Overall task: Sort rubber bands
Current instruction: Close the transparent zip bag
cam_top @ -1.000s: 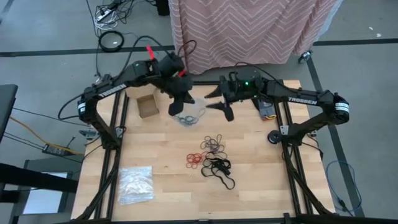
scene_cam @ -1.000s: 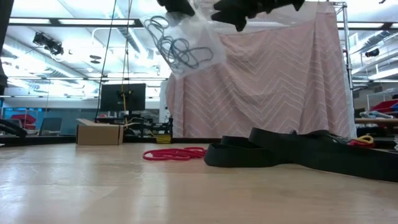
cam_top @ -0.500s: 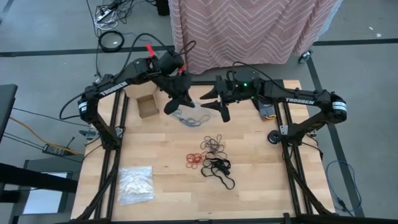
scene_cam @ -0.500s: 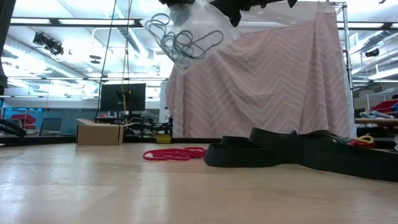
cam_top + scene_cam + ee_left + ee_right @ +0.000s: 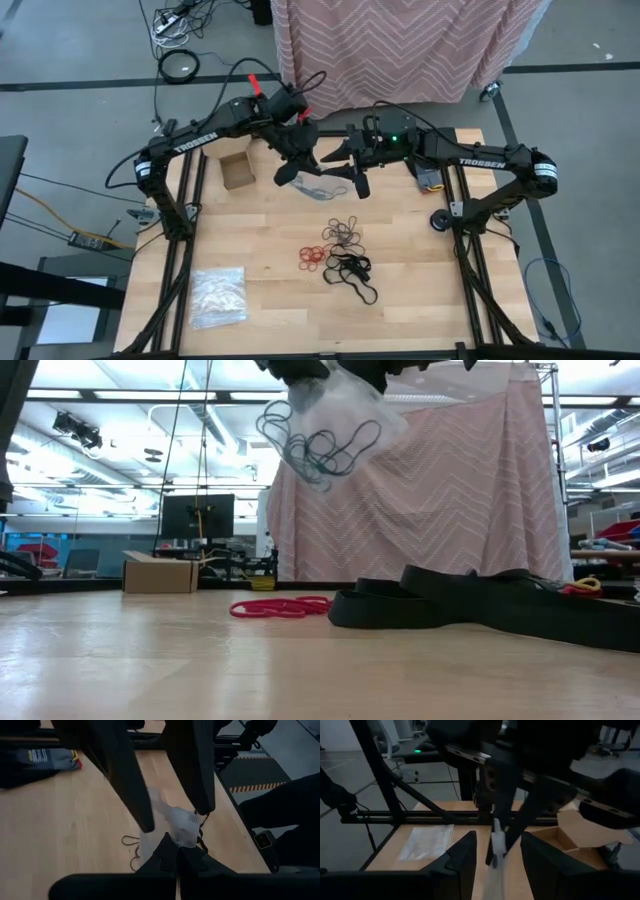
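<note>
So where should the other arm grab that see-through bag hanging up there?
Probably the bag's free top corner, coming in level from the side opposite the left gripper, which already pinches one top edge. The bag hangs limp in mid-air with the teal bands sagging at the bottom, so the top stays thin and flat enough to pinch.

My left gripper (image 5: 288,172) hangs above the table's (image 5: 420,300) far middle, clamped on a clear bag (image 5: 312,182) with dark loops inside. My right gripper (image 5: 345,168) sits just beside it, fingers spread around the bag's other edge. Nearer the middle lie red, tan and black rubber bands (image 5: 338,253). A cardboard box (image 5: 236,169) and a second bag (image 5: 218,296) lie to my left.
</note>
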Robot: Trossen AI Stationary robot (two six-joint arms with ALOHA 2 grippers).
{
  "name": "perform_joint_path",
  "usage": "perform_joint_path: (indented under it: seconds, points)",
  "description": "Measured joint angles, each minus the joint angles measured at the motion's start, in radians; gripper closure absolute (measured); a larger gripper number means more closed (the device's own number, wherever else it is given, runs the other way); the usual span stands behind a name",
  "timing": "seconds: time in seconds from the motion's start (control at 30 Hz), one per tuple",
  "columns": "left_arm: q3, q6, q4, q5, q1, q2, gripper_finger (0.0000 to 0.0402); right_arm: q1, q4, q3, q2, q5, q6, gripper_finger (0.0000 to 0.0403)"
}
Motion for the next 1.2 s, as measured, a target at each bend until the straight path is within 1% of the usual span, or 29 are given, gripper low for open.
perform_joint_path:
  seconds: [0.13,0.4,0.47,0.57,0.83,1.0,1.1,1.2]
  points:
    - [0.000,0.000,0.001,0.000,0.000,0.000,0.0401,-0.001,-0.004,0.000,0.000,0.003,0.019,0.0289]
    - [0.000,-0.001,0.008,-0.004,0.000,0.000,0.0401,-0.001,-0.031,0.000,0.000,-0.011,0.020,0.0377]
    - [0.000,-0.001,0.014,-0.004,0.000,0.000,0.0401,-0.001,-0.031,0.000,0.000,-0.015,0.020,0.0393]
    - [0.000,-0.001,0.021,-0.005,0.000,0.000,0.0401,-0.002,-0.031,0.000,0.000,-0.014,0.020,0.0393]
    - [0.000,-0.002,0.023,-0.005,0.000,0.000,0.0401,-0.002,-0.016,0.000,0.000,-0.020,0.011,0.0359]
    - [0.000,-0.002,0.023,-0.006,0.000,0.000,0.0401,-0.002,0.005,0.000,0.000,-0.015,0.011,0.0349]
    - [0.000,-0.002,0.023,-0.007,0.000,0.000,0.0401,-0.003,0.002,0.000,0.000,0.004,0.032,0.0359]
    - [0.000,-0.002,0.029,-0.010,0.000,0.000,0.0401,-0.008,-0.014,0.000,0.000,0.003,0.044,0.0389]
